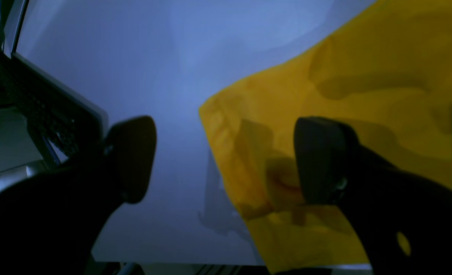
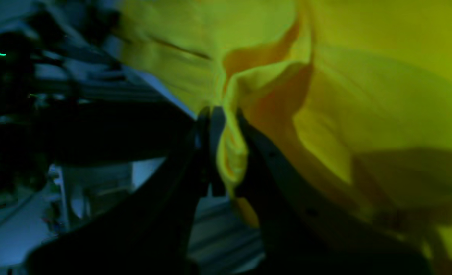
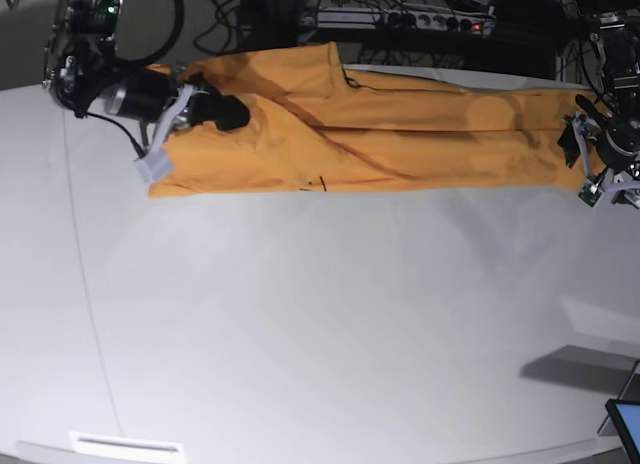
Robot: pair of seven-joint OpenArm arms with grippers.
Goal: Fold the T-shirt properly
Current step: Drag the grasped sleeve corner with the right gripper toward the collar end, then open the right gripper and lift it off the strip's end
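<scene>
Wide white table point(image 3: 320, 324) fills the foreground, and along its far edge the T-shirt point(image 3: 400, 134) is stretched out as a long folded orange-yellow band. Right gripper point(image 2: 226, 152) at one end of that band, jaws pinched tight on a gathered fold of the cloth. Left gripper point(image 1: 226, 160) at the opposite end, fingers point(image 1: 321, 160) spread apart, one over the shirt's corner, the other over bare table beside it.
</scene>
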